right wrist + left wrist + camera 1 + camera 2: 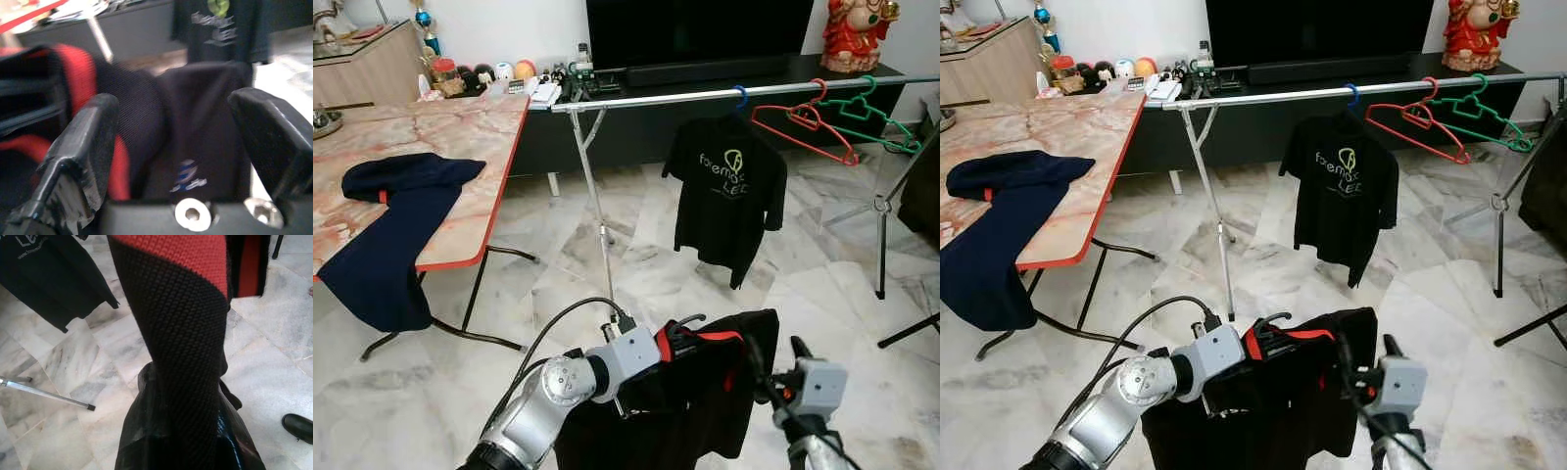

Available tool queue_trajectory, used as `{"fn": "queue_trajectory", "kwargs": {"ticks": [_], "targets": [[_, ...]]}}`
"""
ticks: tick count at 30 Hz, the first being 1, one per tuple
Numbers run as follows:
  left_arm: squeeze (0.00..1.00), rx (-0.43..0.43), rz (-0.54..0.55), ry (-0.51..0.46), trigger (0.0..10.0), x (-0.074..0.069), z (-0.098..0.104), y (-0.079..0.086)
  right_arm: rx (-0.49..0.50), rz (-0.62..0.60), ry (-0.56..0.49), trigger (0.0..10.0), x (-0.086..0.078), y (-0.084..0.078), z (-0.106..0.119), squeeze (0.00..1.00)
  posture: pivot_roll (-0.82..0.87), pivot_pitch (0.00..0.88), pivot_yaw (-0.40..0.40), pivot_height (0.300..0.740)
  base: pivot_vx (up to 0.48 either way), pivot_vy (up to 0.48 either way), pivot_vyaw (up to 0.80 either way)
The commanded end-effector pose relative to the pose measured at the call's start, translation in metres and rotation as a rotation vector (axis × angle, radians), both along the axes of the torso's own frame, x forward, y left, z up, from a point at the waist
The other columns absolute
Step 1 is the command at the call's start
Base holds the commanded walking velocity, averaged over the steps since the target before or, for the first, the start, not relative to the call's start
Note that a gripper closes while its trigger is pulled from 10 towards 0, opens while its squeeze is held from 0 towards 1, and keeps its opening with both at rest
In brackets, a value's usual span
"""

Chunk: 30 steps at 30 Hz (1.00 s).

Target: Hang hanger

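Low in front of me I hold a black shirt (705, 392) with a red collar on a hanger whose grey hook (690, 321) sticks up. My left gripper (181, 396) is shut on the shirt's black mesh fabric just below the collar. At the shirt's right shoulder, my right gripper (173, 112) is open, and the fabric lies between its spread fingers (85, 142). Ahead, a silver clothes rail (666, 97) carries a black printed T-shirt (724, 191) on a blue hanger, plus a bare red hanger (803, 122) and a bare green hanger (871, 113).
A marble-topped table (460, 147) with a red edge stands at the left, a navy garment (391, 225) draped over it. The rail's tripod legs (597, 211) stand on the marble floor. A low black TV console (636, 127) runs behind. A black shoe (298, 427) is on the floor.
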<state>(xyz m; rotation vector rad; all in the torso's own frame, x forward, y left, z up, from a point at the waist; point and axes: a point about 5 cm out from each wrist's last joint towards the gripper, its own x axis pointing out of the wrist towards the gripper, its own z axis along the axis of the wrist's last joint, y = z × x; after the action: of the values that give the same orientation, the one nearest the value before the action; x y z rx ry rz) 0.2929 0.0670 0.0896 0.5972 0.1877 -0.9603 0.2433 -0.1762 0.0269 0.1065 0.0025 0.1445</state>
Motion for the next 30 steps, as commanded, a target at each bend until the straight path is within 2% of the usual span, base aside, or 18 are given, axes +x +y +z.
{"fn": "queue_trajectory", "kwargs": {"ticks": [1,8,13,17,20,30], "targets": [[0.00,-0.003,-0.011,-0.031,10.0,0.003,0.006,-0.001,0.019,0.128,0.041,10.0,-0.007,0.012,-0.005,0.00,-0.03,0.063,0.052,0.740,0.000,0.000,0.00],[0.00,-0.002,-0.011,-0.032,10.0,0.003,0.006,-0.001,-0.003,0.189,0.083,10.0,-0.015,0.016,-0.011,0.00,-0.03,0.063,0.051,0.740,0.000,0.000,0.00],[0.00,-0.002,-0.011,-0.031,10.0,0.003,0.006,-0.001,-0.011,0.180,0.076,10.0,-0.015,0.014,-0.013,0.00,-0.03,0.061,0.052,0.740,0.000,0.000,0.00],[0.00,-0.002,-0.012,-0.032,10.0,0.003,0.006,-0.001,-0.040,0.084,0.043,10.0,-0.007,0.004,-0.009,0.00,-0.03,0.060,0.051,0.740,0.000,0.000,0.00],[0.00,-0.003,-0.011,-0.031,10.0,0.004,0.006,-0.001,-0.048,0.059,0.039,10.0,-0.002,0.001,-0.008,0.00,-0.03,0.060,0.051,0.740,0.000,0.000,0.00],[0.00,0.000,-0.014,-0.048,10.0,0.004,0.007,-0.003,-0.058,0.069,0.094,10.0,0.014,0.008,-0.012,0.00,-0.03,0.060,0.049,0.740,0.000,0.000,0.00]]}}
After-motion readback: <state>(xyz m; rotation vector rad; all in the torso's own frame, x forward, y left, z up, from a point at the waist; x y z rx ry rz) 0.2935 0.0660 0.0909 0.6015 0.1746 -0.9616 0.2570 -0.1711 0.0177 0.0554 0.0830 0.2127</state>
